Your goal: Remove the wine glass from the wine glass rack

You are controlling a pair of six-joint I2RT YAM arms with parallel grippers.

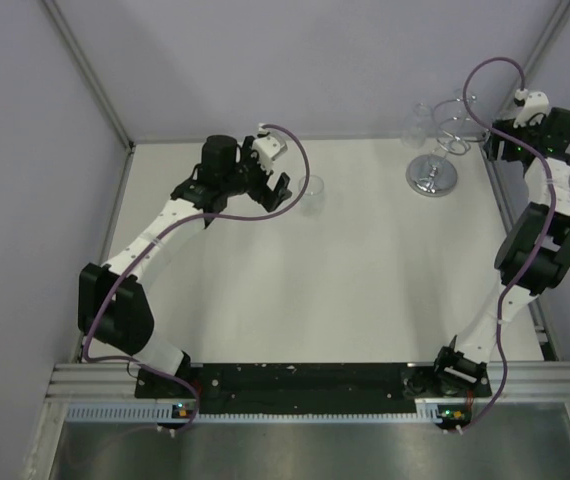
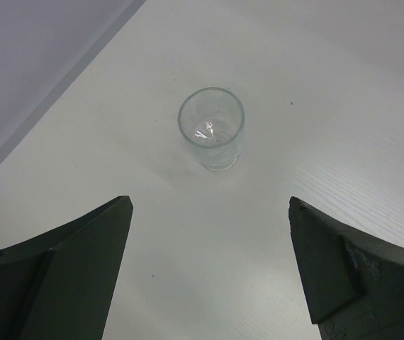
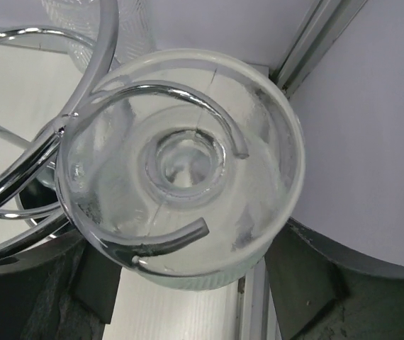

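Observation:
The wine glass rack [image 1: 432,175] stands at the table's far right, its round shiny base under looped wire arms [image 3: 18,184]. A clear wine glass [image 3: 188,170] hangs in one wire loop, filling the right wrist view. My right gripper [image 3: 184,241] has a dark finger on each side of that glass's bowl, very close to it; whether they press on it does not show. From above, the right gripper [image 1: 485,140] sits against the rack's loops. My left gripper [image 2: 209,202] is open over bare table, short of a small clear glass [image 2: 211,127] standing upright.
A second glass [image 1: 417,122] hangs on the rack's left side. The enclosure's back wall and right corner post [image 3: 308,42] are right behind the rack. The standing glass [image 1: 312,195] is mid-table near the left gripper [image 1: 270,195].

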